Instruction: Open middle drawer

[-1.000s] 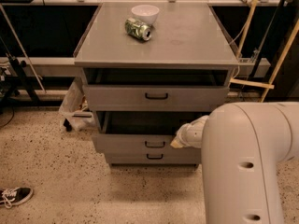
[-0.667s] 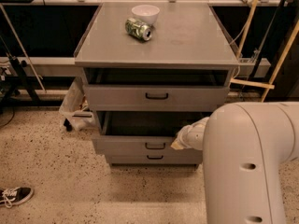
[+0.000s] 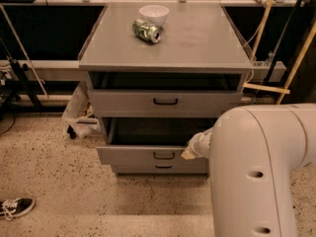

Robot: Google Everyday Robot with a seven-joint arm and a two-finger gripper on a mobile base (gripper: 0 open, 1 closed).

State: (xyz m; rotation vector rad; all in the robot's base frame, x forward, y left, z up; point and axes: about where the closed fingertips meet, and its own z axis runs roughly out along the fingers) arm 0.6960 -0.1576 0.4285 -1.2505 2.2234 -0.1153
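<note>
The grey cabinet (image 3: 165,58) has three drawers. The middle drawer (image 3: 133,155), with a small black bar handle (image 3: 163,155), stands pulled out, and its dark inside shows above the front. My gripper (image 3: 190,151) is at the right part of that drawer's top edge, mostly hidden behind my big white arm (image 3: 256,172). Above it, the top drawer (image 3: 165,102) is slightly out. Below the middle drawer, only a strip of the bottom drawer (image 3: 163,168) shows.
A white bowl (image 3: 153,14) and a green can (image 3: 146,30) on its side rest on the cabinet top. A plastic bin (image 3: 79,110) sits left of the cabinet and a shoe (image 3: 15,207) lies on the speckled floor. Wooden rods (image 3: 296,58) lean at the right.
The middle drawer front has come out very slightly further toward me, and my gripper has moved with it. The rest is unchanged.
</note>
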